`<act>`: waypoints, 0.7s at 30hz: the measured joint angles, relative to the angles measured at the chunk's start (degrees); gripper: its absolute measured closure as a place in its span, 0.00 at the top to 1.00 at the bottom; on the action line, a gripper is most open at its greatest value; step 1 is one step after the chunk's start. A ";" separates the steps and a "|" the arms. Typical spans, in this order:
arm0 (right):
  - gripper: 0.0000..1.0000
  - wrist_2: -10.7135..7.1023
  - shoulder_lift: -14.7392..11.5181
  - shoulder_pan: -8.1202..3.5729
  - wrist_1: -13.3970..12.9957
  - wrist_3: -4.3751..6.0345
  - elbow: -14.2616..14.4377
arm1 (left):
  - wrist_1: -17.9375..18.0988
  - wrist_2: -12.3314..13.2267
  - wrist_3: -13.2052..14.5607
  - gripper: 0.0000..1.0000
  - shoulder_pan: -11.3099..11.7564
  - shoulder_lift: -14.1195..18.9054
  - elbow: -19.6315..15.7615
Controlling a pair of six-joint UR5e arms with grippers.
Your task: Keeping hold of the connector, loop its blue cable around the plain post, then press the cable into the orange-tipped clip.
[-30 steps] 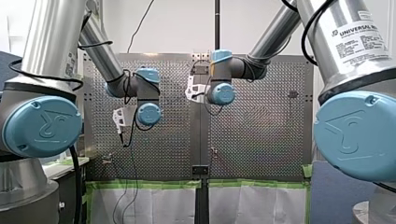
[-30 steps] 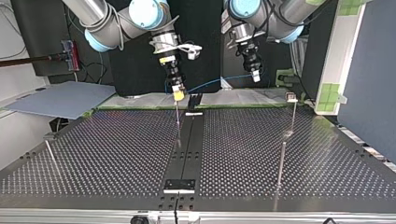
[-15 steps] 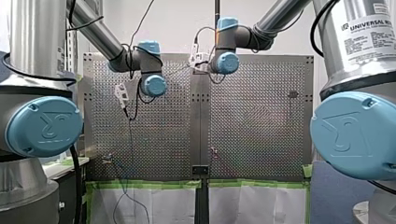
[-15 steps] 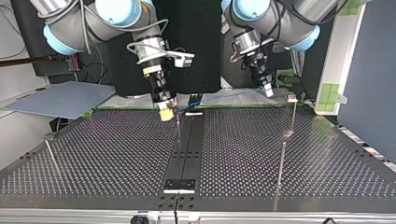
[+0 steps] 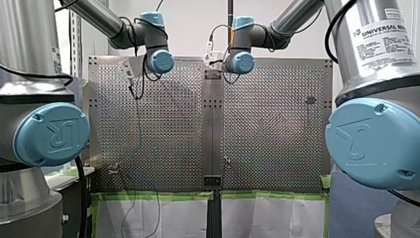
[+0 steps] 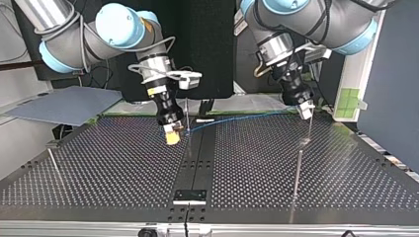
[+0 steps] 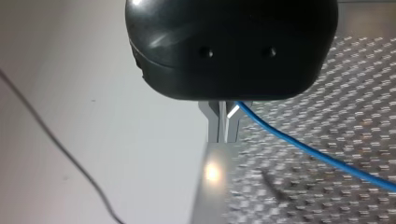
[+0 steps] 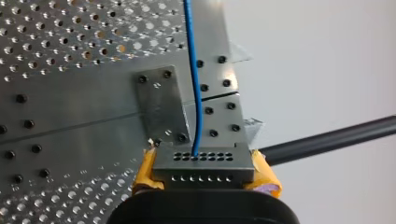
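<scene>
**Right arm (image 6: 118, 29).** Its jaws are closed on the grey rectangular connector (image 8: 203, 165). The connector is clamped between the yellow pads (image 8: 265, 181), with two rows of small holes facing outward. The thin blue cable (image 8: 195, 84) leaves a hole in the row farther from the jaws. It runs straight ahead of them over the perforated metal table (image 6: 99, 163).

**Left arm (image 6: 316, 19).** Its jaws are two metal fingers (image 7: 215, 125) under a black housing (image 7: 233, 46). They are pressed almost together and pinch the same cable, which runs off to one side of them.

**Cable run.** In the top view the cable spans from the right jaws to the left jaws. A slim plain metal post (image 6: 187, 111) stands just beside the right jaws. Whether the cable touches that post cannot be determined. A second slim post (image 6: 310, 127) stands directly below the left jaws.

**Markings.** A white label (image 5: 382, 42) on the right arm's nearest tube reads "UNIVERSAL", with the next word cut short. The smaller print beneath it is illegible.
</scene>
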 joint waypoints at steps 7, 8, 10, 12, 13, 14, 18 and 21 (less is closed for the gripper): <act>0.02 -0.68 2.85 -0.43 0.19 0.36 -3.23 | -3.50 1.70 0.56 0.09 1.95 3.15 3.51; 0.02 -0.78 2.99 -0.54 0.21 0.49 -3.61 | -3.96 2.11 0.51 0.09 2.32 3.22 3.96; 0.02 -1.17 3.22 -0.81 0.23 0.77 -4.51 | -5.00 3.10 0.34 0.09 3.28 3.02 5.04; 0.02 -1.61 3.37 -1.07 0.28 1.05 -5.49 | -6.11 4.18 0.01 0.09 4.35 2.54 6.14; 0.02 -1.75 3.42 -1.18 0.28 1.19 -5.90 | -6.56 4.63 -0.17 0.09 4.79 2.28 6.60; 0.02 -1.85 3.48 -1.29 0.29 1.32 -6.30 | -7.01 5.05 -0.37 0.09 5.22 1.98 7.02; 0.02 -2.21 3.85 -1.65 0.29 1.81 -7.86 | -9.11 7.12 -1.53 0.09 7.29 0.16 9.10; 0.02 -2.64 4.18 -1.85 0.28 2.02 -8.59 | -10.94 8.95 -2.23 0.09 9.12 -1.54 10.93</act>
